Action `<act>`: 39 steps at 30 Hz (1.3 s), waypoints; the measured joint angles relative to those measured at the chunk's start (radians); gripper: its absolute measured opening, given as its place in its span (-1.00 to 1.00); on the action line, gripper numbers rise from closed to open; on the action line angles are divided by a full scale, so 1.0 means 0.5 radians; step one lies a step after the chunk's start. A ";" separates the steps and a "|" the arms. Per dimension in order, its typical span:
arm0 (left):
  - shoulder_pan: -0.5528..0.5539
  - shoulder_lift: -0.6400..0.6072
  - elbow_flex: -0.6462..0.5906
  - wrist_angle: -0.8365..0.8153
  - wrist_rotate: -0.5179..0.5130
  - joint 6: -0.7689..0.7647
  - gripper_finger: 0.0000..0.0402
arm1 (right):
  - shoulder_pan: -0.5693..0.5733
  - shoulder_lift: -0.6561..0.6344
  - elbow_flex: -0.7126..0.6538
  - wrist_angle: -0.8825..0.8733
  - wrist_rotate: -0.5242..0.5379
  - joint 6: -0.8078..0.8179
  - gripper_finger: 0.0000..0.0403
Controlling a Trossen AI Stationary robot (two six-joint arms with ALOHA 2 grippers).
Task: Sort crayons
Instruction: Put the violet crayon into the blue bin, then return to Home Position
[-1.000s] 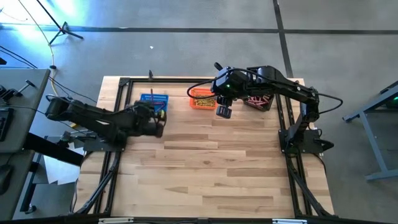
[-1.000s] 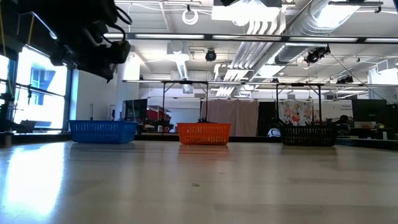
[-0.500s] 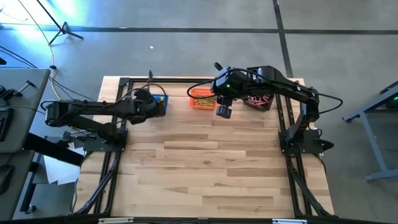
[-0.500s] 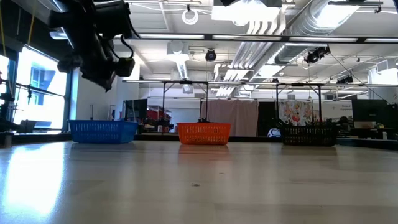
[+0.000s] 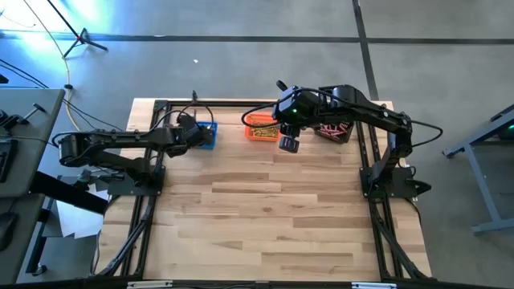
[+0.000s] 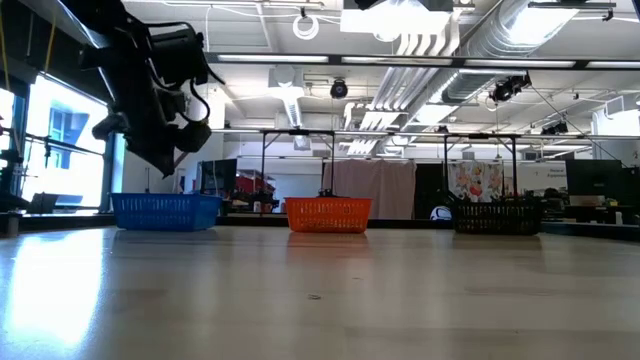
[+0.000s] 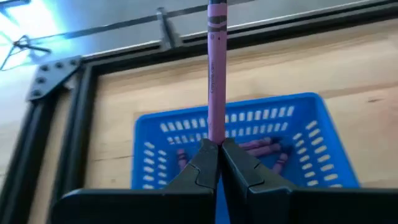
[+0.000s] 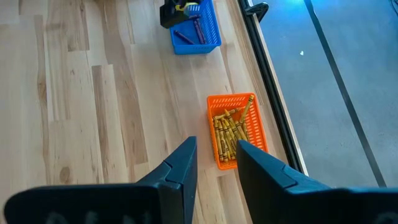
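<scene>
We see the left gripper (image 7: 214,163) over the blue basket (image 7: 311,143) at the far left of the bench (image 5: 273,217), fingers pressed onto a pink crayon (image 7: 215,81) that sticks straight out past the fingertips. In the left wrist view more pink crayons (image 7: 264,147) lie inside the blue basket, under the gripper. In the high view the left gripper (image 5: 193,131) covers part of the blue basket (image 5: 209,135). In the low view the left arm (image 6: 150,90) hangs above the blue basket (image 6: 165,211), clear of its rim.

The right gripper (image 8: 214,163) hovers above the bench just beside the orange basket (image 8: 239,99), fingers spread, nothing between them. Yellow crayons (image 8: 231,134) fill the orange basket. In the high view the right gripper (image 5: 288,144) sits at the near right corner of the orange basket (image 5: 259,128), with the right arm reaching in from the right side of the bench.

The black basket (image 5: 336,131) is at the far right of the row, mostly under the right arm; we see reddish crayons (image 5: 331,128) in it. In the low view the three baskets stand in one row along the far edge: blue, orange (image 6: 328,214), black (image 6: 498,217), well apart from each other. The bench in front of them is plain wood planks.
</scene>
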 joint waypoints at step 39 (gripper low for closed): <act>0.354 -0.001 -0.008 0.208 0.775 0.771 -0.66 | 0.000 0.000 0.000 0.000 0.000 0.000 -0.51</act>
